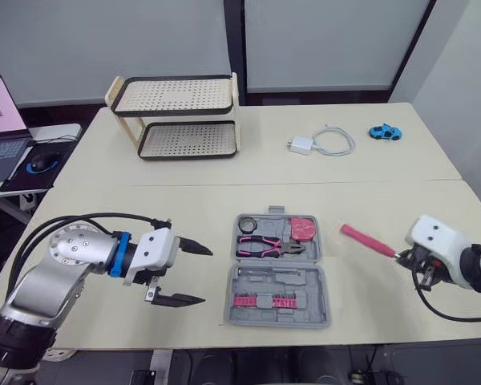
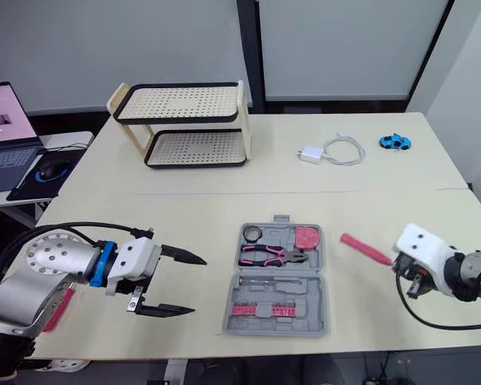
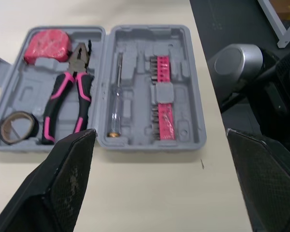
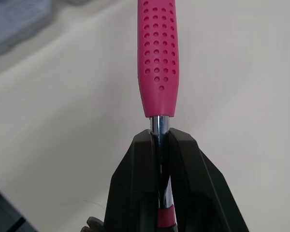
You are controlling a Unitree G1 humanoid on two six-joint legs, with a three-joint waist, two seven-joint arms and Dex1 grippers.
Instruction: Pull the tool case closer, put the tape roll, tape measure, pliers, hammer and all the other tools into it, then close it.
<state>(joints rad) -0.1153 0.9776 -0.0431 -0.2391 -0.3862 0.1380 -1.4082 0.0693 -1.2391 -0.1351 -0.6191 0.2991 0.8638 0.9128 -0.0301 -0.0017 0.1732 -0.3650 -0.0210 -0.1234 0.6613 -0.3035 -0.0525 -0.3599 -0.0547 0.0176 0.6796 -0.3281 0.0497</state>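
Right now the open tool case sits near the bench's front edge, pliers inside. The left pincer hangs spread apart beside it; the right pincer is clamped on the hammer's metal shaft.

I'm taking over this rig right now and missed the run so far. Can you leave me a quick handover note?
Left gripper: open, empty, hovering left of the open grey plastic tool case.
Right gripper: shut on the steel shaft of the pink-handled hammer, right of the case.
In the case: black tape roll, pink-handled pliers, red tape measure, slim screwdriver, pink bit strips.
Left: seat the hammer, check the pink object partly hidden under the left arm, close the case.
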